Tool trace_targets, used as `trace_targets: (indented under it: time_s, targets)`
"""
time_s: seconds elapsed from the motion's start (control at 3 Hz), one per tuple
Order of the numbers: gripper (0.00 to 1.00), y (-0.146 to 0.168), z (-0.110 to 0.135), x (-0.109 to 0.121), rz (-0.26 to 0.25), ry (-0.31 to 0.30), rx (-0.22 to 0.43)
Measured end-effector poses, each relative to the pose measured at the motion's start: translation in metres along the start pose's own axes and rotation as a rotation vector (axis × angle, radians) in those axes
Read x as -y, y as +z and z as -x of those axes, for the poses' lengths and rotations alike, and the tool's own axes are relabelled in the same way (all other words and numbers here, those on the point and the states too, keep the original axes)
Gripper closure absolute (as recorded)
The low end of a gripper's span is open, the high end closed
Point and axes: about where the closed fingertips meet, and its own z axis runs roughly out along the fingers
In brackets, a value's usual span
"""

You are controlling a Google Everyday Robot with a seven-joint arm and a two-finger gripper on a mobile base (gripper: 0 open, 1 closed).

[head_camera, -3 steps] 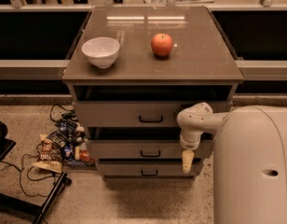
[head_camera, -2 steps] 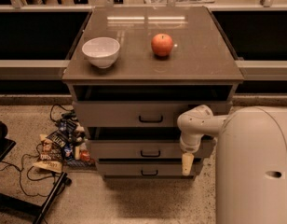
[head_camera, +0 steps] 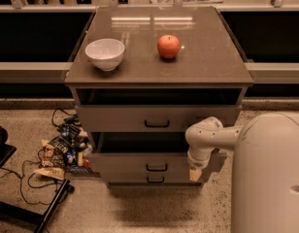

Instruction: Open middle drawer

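Observation:
The grey-beige cabinet (head_camera: 159, 72) has three drawers. The middle drawer (head_camera: 135, 163) stands partly pulled out, with a dark gap above its front and its small black handle (head_camera: 157, 167) at the centre. My gripper (head_camera: 194, 174) hangs pointing down from the white arm (head_camera: 207, 137), right at the right end of that drawer front, well right of the handle. Whether it touches the front I cannot tell. The taller top drawer (head_camera: 157, 118) is shut. The lowest drawer front (head_camera: 149, 179) sits just below.
A white bowl (head_camera: 105, 53) and a red apple (head_camera: 168, 46) rest on the cabinet top. Snack packets and cables (head_camera: 59, 152) litter the floor at the left. A black stand (head_camera: 23, 212) lies at lower left. My white body (head_camera: 271, 174) fills the lower right.
The middle drawer front has come a little further out toward the camera. My gripper has shifted slightly down and nearer along with it. Bowl and apple have not moved.

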Motion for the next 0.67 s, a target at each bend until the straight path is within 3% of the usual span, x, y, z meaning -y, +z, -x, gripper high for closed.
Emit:
trace_targets:
  time_s: [0.33, 0.67]
  targets:
    - [0.80, -0.005, -0.001, -0.002, -0.002, 0.004, -0.002]
    - [1.00, -0.012, -0.005, -0.015, -0.010, 0.023, -0.012]
